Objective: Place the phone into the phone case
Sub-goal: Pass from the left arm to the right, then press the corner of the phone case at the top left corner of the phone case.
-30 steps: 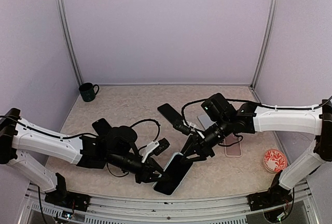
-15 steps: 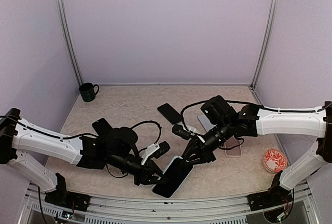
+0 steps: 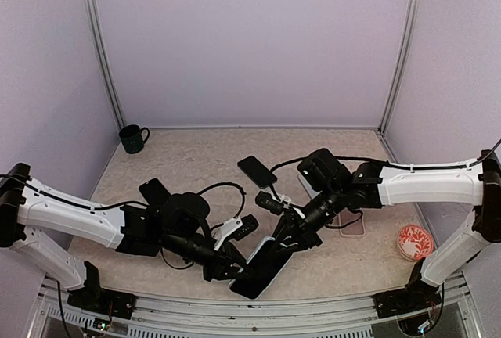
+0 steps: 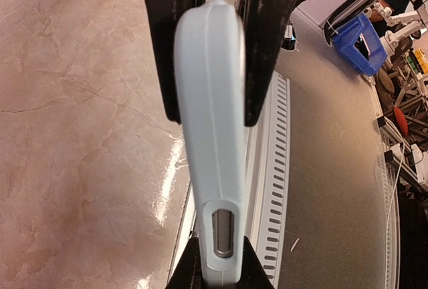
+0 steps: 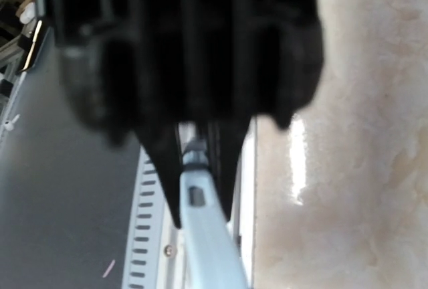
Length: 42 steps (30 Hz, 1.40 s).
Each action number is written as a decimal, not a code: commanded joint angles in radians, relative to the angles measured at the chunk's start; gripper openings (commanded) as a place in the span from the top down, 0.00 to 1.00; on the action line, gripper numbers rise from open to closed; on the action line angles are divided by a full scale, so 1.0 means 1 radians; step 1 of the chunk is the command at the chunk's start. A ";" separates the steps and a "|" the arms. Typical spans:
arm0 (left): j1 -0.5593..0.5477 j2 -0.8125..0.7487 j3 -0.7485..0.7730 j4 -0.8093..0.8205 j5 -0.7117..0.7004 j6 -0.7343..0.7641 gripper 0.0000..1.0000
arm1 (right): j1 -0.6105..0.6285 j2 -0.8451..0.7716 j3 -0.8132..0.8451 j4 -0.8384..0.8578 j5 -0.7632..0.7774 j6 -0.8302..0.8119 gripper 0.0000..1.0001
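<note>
Step, likely: seating black slab phone (image 3: 264, 266) in pale blue soft rubber case (image 4: 210, 135), at table (image 3: 196, 166) 6 o'clock edge.
Left claw (image 3: 231, 269) clamped on case from 9 o'clock.
Right claw (image 3: 286, 236) straddles 1 o'clock end; grip cannot tell (wrist view blurred).
Next, probably: press any unseated corner home.
Top view alone shows screen; wrist views show only case rim.

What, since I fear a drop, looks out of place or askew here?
The light blue phone case, clamped on edge by the left gripper and right gripper, hangs tilted over the table's near edge, above the slotted rail. A slip there might send it off the table. Nothing else stands out.
</note>
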<state>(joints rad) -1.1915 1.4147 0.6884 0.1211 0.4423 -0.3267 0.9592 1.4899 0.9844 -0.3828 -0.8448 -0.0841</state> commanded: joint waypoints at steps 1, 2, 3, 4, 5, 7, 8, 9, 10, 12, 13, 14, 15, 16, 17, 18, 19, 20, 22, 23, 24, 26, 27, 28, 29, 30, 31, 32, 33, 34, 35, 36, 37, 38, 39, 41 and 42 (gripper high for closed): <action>-0.011 -0.017 0.062 0.029 -0.008 0.032 1.00 | 0.012 0.021 -0.009 0.018 -0.088 0.003 0.88; -0.013 -0.014 0.065 0.025 -0.014 0.035 1.00 | 0.012 0.023 -0.010 0.018 -0.095 0.002 0.93; -0.014 -0.013 0.068 0.020 -0.015 0.038 1.00 | 0.012 0.027 -0.009 0.015 -0.101 0.002 0.99; -0.014 -0.012 0.070 0.017 -0.016 0.041 1.00 | 0.012 0.030 -0.010 0.011 -0.104 0.000 1.00; -0.014 -0.011 0.072 0.012 -0.020 0.043 1.00 | 0.012 0.031 -0.011 0.010 -0.109 -0.001 1.00; -0.015 -0.013 0.074 0.007 -0.025 0.047 1.00 | 0.012 0.032 -0.015 0.009 -0.117 -0.004 1.00; -0.014 -0.016 0.074 0.005 -0.028 0.047 0.98 | 0.012 0.031 -0.014 0.010 -0.117 -0.005 1.00; -0.014 -0.019 0.073 0.005 -0.031 0.047 0.95 | 0.011 0.028 -0.015 0.012 -0.115 -0.003 1.00; -0.014 -0.021 0.070 0.005 -0.034 0.048 0.87 | 0.011 0.023 -0.016 0.017 -0.111 -0.003 1.00; -0.014 -0.033 0.062 0.012 -0.037 0.045 0.76 | 0.007 0.003 -0.023 0.043 -0.103 0.009 1.00; -0.014 -0.038 0.056 0.018 -0.037 0.042 0.70 | 0.000 -0.010 -0.029 0.060 -0.094 0.023 1.00; -0.014 -0.046 0.050 0.025 -0.037 0.038 0.62 | -0.008 -0.026 -0.037 0.080 -0.092 0.034 1.00; -0.014 -0.052 0.041 0.033 -0.038 0.033 0.56 | -0.021 -0.043 -0.045 0.101 -0.095 0.045 1.00; -0.014 -0.064 0.030 0.040 -0.039 0.028 0.51 | -0.034 -0.061 -0.057 0.123 -0.101 0.057 1.00; -0.011 -0.076 0.019 0.048 -0.040 0.023 0.46 | -0.049 -0.080 -0.073 0.145 -0.107 0.068 1.00; -0.008 -0.086 0.006 0.056 -0.045 0.017 0.43 | -0.065 -0.097 -0.083 0.165 -0.116 0.078 1.00; -0.004 -0.100 -0.008 0.063 -0.046 0.010 0.39 | -0.079 -0.118 -0.094 0.186 -0.127 0.081 1.00; 0.002 -0.110 -0.025 0.075 -0.046 -0.001 0.37 | -0.092 -0.136 -0.105 0.203 -0.134 0.105 1.00; 0.025 -0.136 -0.071 0.120 -0.030 -0.033 0.35 | -0.118 -0.175 -0.126 0.245 -0.144 0.133 1.00; 0.040 -0.158 -0.100 0.149 -0.018 -0.051 0.35 | -0.130 -0.191 -0.137 0.267 -0.146 0.147 1.00; 0.056 -0.178 -0.128 0.181 -0.006 -0.071 0.33 | -0.140 -0.210 -0.148 0.291 -0.145 0.160 1.00; 0.086 -0.219 -0.179 0.256 0.015 -0.113 0.30 | -0.155 -0.238 -0.166 0.327 -0.149 0.182 1.00; 0.098 -0.234 -0.199 0.285 0.024 -0.127 0.29 | -0.160 -0.250 -0.172 0.341 -0.149 0.190 1.00; 0.109 -0.251 -0.215 0.305 0.036 -0.136 0.29 | -0.164 -0.257 -0.177 0.352 -0.149 0.197 1.00; 0.118 -0.260 -0.224 0.315 0.043 -0.140 0.28 | -0.167 -0.265 -0.179 0.357 -0.151 0.200 1.00; 0.123 -0.269 -0.227 0.321 0.050 -0.142 0.28 | -0.168 -0.267 -0.179 0.359 -0.153 0.202 1.00; 0.125 -0.272 -0.226 0.322 0.053 -0.143 0.28 | -0.169 -0.268 -0.178 0.358 -0.156 0.203 1.00; 0.125 -0.271 -0.223 0.323 0.055 -0.143 0.28 | -0.169 -0.267 -0.175 0.356 -0.159 0.204 1.00; 0.124 -0.264 -0.217 0.324 0.058 -0.143 0.28 | -0.170 -0.266 -0.172 0.355 -0.158 0.206 1.00; 0.124 -0.256 -0.212 0.328 0.066 -0.144 0.29 | -0.169 -0.265 -0.170 0.355 -0.160 0.207 1.00; 0.123 -0.249 -0.208 0.332 0.069 -0.145 0.29 | -0.169 -0.264 -0.169 0.356 -0.161 0.209 1.00; 0.124 -0.239 -0.205 0.336 0.071 -0.147 0.30 | -0.169 -0.264 -0.170 0.359 -0.164 0.212 1.00; 0.124 -0.234 -0.204 0.343 0.073 -0.148 0.31 | -0.169 -0.264 -0.170 0.362 -0.164 0.213 1.00; 0.124 -0.227 -0.204 0.351 0.075 -0.150 0.33 | -0.168 -0.264 -0.171 0.365 -0.161 0.216 1.00; 0.124 -0.224 -0.203 0.357 0.080 -0.150 0.36 | -0.169 -0.264 -0.173 0.366 -0.161 0.218 1.00; 0.124 -0.216 -0.198 0.359 0.087 -0.150 0.41 | -0.169 -0.267 -0.176 0.367 -0.158 0.220 1.00; 0.123 -0.213 -0.196 0.357 0.089 -0.152 0.43 | -0.168 -0.269 -0.177 0.367 -0.157 0.222 1.00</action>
<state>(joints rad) -1.0721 1.1862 0.4656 0.4335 0.4999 -0.4725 0.7952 1.2453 0.8120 -0.0803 -0.9646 0.1211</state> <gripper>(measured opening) 0.608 0.068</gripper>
